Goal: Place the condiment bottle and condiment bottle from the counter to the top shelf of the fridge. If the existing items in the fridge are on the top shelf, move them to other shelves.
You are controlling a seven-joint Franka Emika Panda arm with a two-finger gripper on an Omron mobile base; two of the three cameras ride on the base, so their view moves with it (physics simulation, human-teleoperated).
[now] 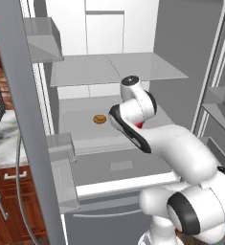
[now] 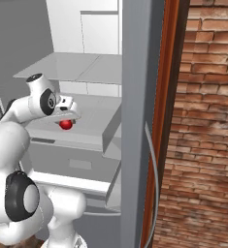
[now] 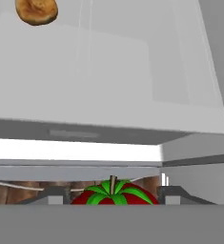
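Starting at the left of the left base view, there's a sliver of the counter (image 1: 1, 136), veined grey-white marble over glossy red-brown cabinet fronts with silver bar handles. Next comes the open fridge (image 1: 181, 38), matte grey outside, plain white walls inside, and boxy grey bins on the doors. The top shelf (image 1: 114, 69) is a flat, pale grey plate with one seam down its middle, nothing sitting on it where it shows. Below it is the deeper shelf (image 1: 80, 119), same pale grey, with a drawer front along its edge.

On that lower shelf lies the bun (image 1: 99, 119), a small tan-brown disc with a lumpy crust, well apart from the gripper. Further right the gripper (image 2: 67, 116) hangs low over the same shelf, and the tomato (image 2: 65, 124) sits right at it. In the hand view the tomato (image 3: 114, 193) is smooth, round and red with a spiky green star of leaves and a short stem, sitting between the two dark fingertips (image 3: 168, 195), which stand on either side of it and look clamped on it.

Off to the far right in the right base view is a rough red brick wall (image 2: 207, 121).
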